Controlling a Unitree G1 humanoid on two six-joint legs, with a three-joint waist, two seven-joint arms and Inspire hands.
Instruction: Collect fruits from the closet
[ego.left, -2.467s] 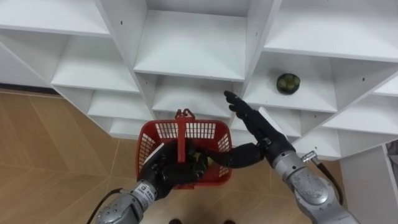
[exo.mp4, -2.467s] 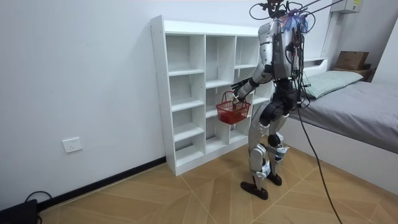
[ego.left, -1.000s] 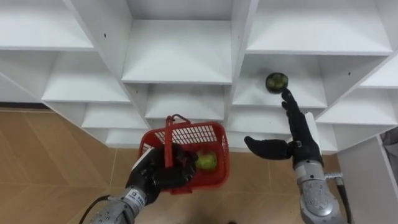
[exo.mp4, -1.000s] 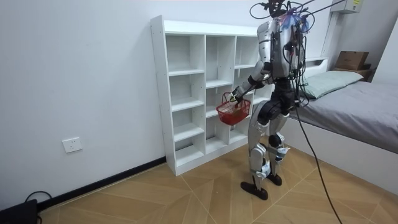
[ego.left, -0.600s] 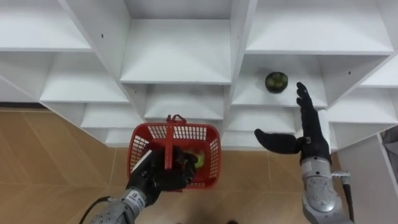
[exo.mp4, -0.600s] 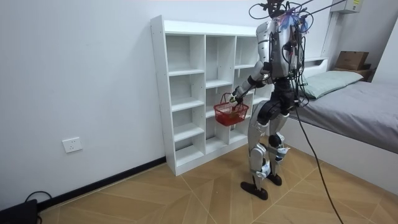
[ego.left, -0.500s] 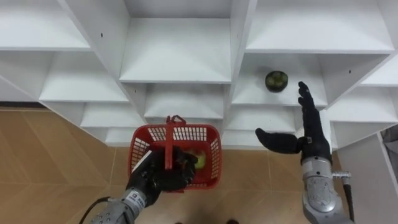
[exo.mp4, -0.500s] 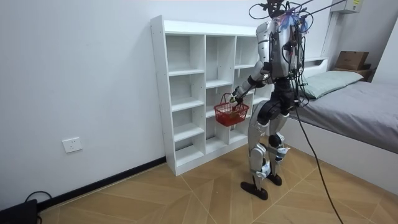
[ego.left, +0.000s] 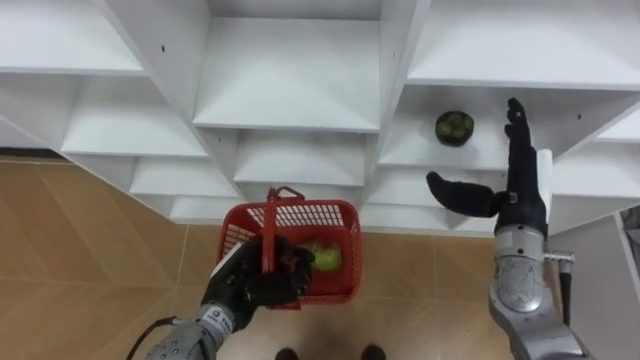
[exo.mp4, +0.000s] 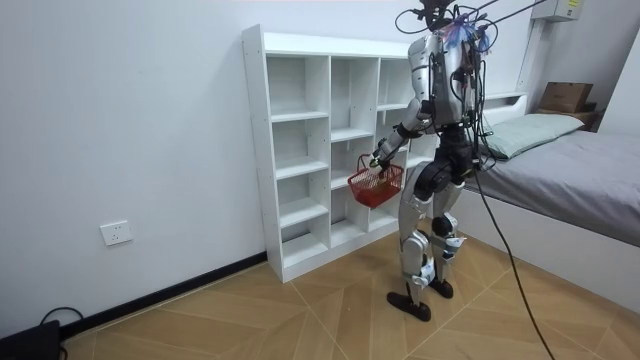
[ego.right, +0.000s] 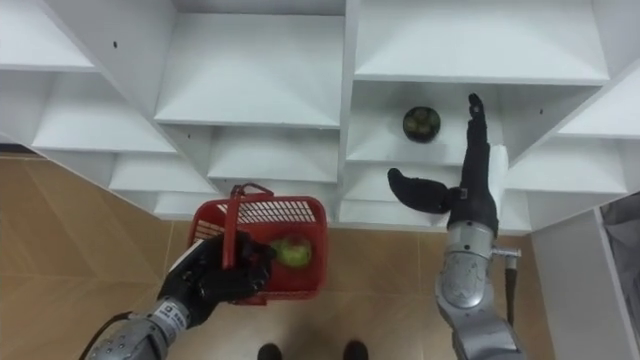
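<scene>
Closet (ego.left: 290, 80): white flat panels, square open compartments, straight front edges. You stand close before it on a wood-patterned floor (ego.left: 80, 260).

Dark green fruit (ego.left: 454, 128): round, on a right-column shelf, near the upright divider, with bare shelf on its other side.

Right hand (ego.left: 520, 195): fingers straight, thumb spread wide, holding nothing. It is raised just right of that fruit and apart from it.

Basket (ego.left: 290, 212): red plastic lattice, rectangular, held in front of the lower shelves.

Left hand (ego.left: 255, 285): fingers curled round the basket's handle.

Light green fruit (ego.left: 325, 258): smooth, rounded, lying inside the basket.

Bright, even light leaves soft shadows in the closet (ego.left: 290, 75).
</scene>
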